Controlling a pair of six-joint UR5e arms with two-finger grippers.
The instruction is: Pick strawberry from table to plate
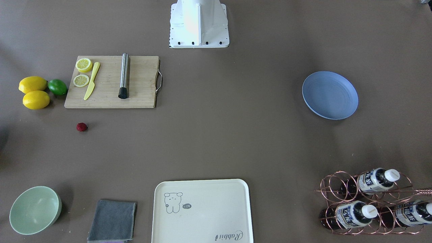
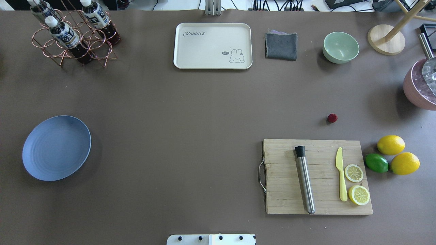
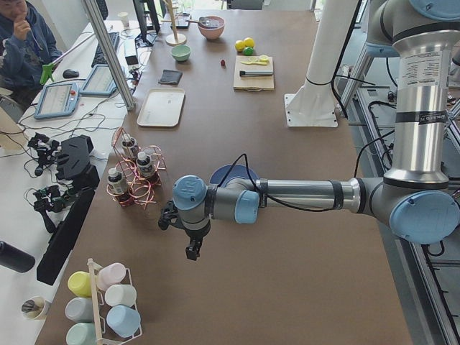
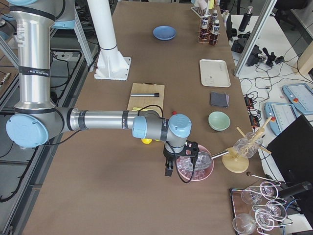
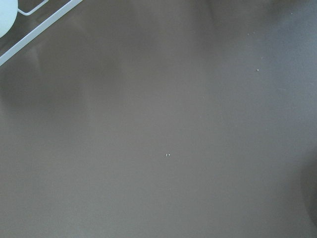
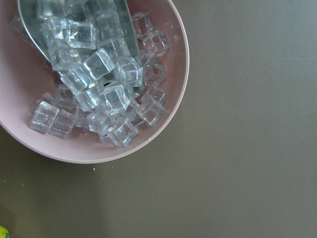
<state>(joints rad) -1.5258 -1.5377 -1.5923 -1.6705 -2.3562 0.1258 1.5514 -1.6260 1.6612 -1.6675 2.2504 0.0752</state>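
Observation:
The strawberry (image 1: 81, 127) (image 2: 332, 118), small and dark red, lies on the bare brown table (image 1: 216, 135) just beyond the cutting board. The light blue plate (image 1: 329, 95) (image 2: 56, 147) sits far off at the opposite side, with nothing on it. Neither gripper shows in the overhead or front views. Only the left side view shows my left gripper (image 3: 192, 251), hanging past the plate near the bottle rack; I cannot tell its state. My right gripper (image 4: 168, 171) shows only in the right side view, beside the pink ice bowl; its state is also unclear.
A wooden cutting board (image 2: 316, 176) carries a steel muddler, a yellow knife and lemon slices; two lemons and a lime (image 2: 376, 162) lie beside it. Along the far edge stand a cream tray (image 2: 213, 46), grey cloth, green bowl (image 2: 340, 47) and bottle rack (image 2: 71, 34). A pink bowl of ice cubes (image 6: 99, 89) stands at the right end.

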